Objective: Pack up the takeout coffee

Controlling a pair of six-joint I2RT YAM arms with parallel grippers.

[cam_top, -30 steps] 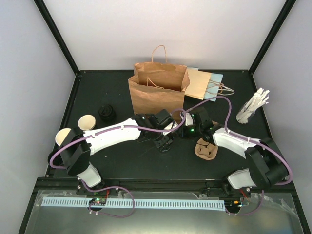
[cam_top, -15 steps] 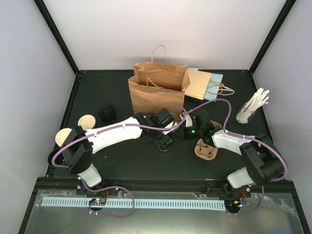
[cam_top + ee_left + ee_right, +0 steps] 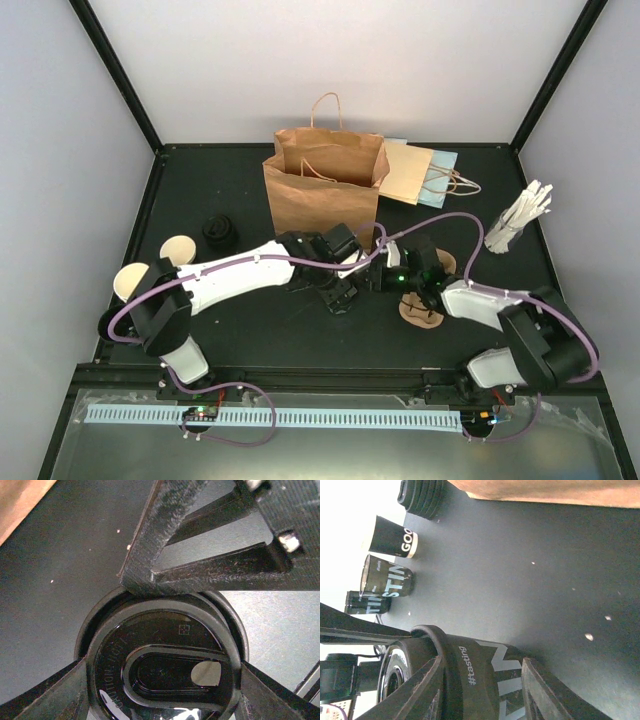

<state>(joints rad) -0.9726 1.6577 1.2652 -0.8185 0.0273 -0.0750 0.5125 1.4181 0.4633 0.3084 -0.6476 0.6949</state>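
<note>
One takeout coffee cup, black-sleeved with "#tasting" print, stands mid-table with a finger of my right gripper on its lid. A black lid sits on its rim. My left gripper comes from above and is shut on that lid, a finger on each side. From above, both grippers meet in front of the bag: left gripper, right gripper; the cup is hidden under them. Other cups stand at the far left; these cups also show in the right wrist view.
An open brown paper bag stands behind the grippers, with flat bags beside it. A stack of black lids lies left of it. The brown pulp carrier lies under the right forearm. A holder of white sticks is at the right.
The right arm has shifted slightly, uncovering more of the carrier. The left gripper has stayed over the cup, and its grip is unchanged.
</note>
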